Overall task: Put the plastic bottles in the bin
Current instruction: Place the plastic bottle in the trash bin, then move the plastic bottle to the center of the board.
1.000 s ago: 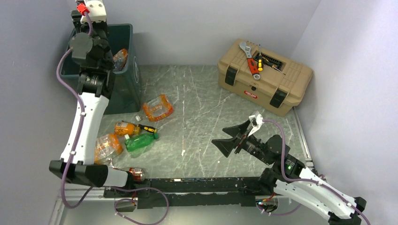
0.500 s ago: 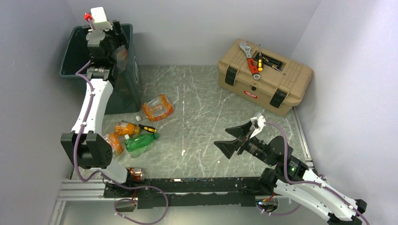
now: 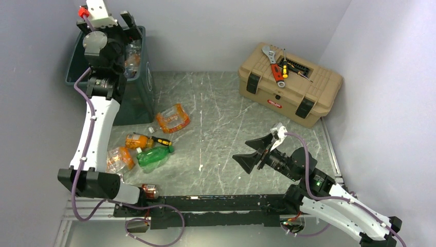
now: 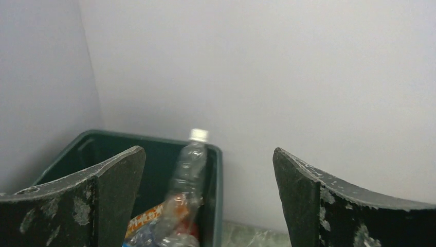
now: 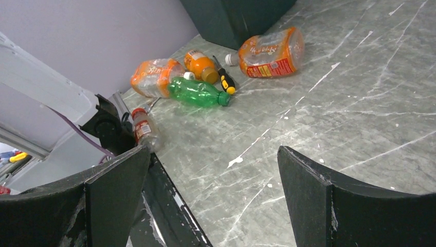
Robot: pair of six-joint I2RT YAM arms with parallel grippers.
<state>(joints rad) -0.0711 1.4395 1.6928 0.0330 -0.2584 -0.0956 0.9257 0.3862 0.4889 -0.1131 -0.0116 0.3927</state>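
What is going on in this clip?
The left gripper is raised over the bin, jaws open and empty. A clear bottle leans inside the bin on top of other plastic. The right gripper hangs open above the table, holding nothing. Five bottles lie on the table near the bin, among them a green bottle and a crushed orange bottle, so the job is only partway done.

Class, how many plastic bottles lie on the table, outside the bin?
5: a crushed orange bottle near the bin; an orange bottle and green bottle by the screwdriver; another crushed bottle; a small red-capped bottle at the near edge. Others may be hidden.
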